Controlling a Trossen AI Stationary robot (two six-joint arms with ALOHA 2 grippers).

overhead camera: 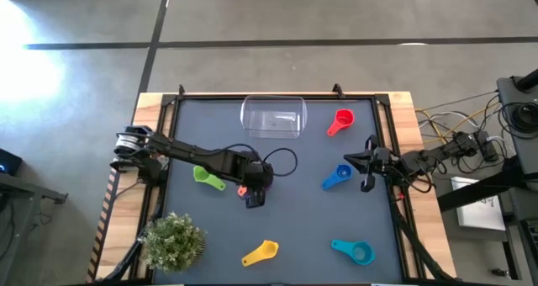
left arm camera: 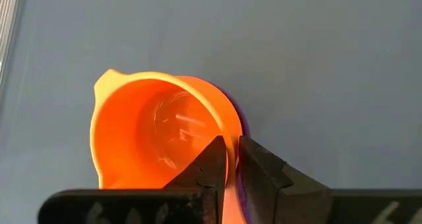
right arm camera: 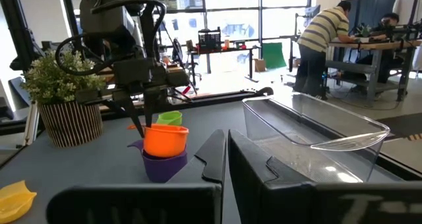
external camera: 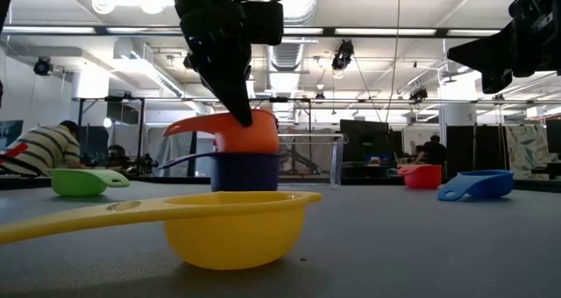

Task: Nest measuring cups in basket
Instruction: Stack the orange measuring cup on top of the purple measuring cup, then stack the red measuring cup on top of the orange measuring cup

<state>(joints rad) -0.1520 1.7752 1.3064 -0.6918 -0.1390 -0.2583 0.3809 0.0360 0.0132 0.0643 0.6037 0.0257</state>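
Note:
My left gripper (overhead camera: pixel 252 188) is over the table's middle, shut on the orange measuring cup (external camera: pixel 250 136). That cup sits in the bowl of the purple cup (external camera: pixel 245 171), which stands on the table. The green cup (overhead camera: pixel 208 178) lies to their left. The yellow cup (overhead camera: pixel 261 253) and the teal cup (overhead camera: pixel 353 251) lie near the near edge. The blue cup (overhead camera: pixel 338 177) and the red cup (overhead camera: pixel 340 122) lie on the right. The clear basket (overhead camera: pixel 273 116) stands at the far edge. My right gripper (overhead camera: pixel 367 164) hovers shut beside the blue cup, touching nothing. My left gripper pinches the orange cup's bowl wall at the rim (left arm camera: pixel 224 128), with one finger (left arm camera: pixel 208 161) inside the bowl and the other finger (left arm camera: pixel 260 168) outside. The fingers come from above, pointing down. The cup's bowl rests upright in the purple cup (left arm camera: pixel 245 128), handle sticking out sideways.
A potted plant (overhead camera: pixel 172 240) stands at the table's near left corner. A raised frame (overhead camera: pixel 277 96) runs round the dark mat. Bare mat lies between the nested cups and the basket. People work at benches in the room beyond the table.

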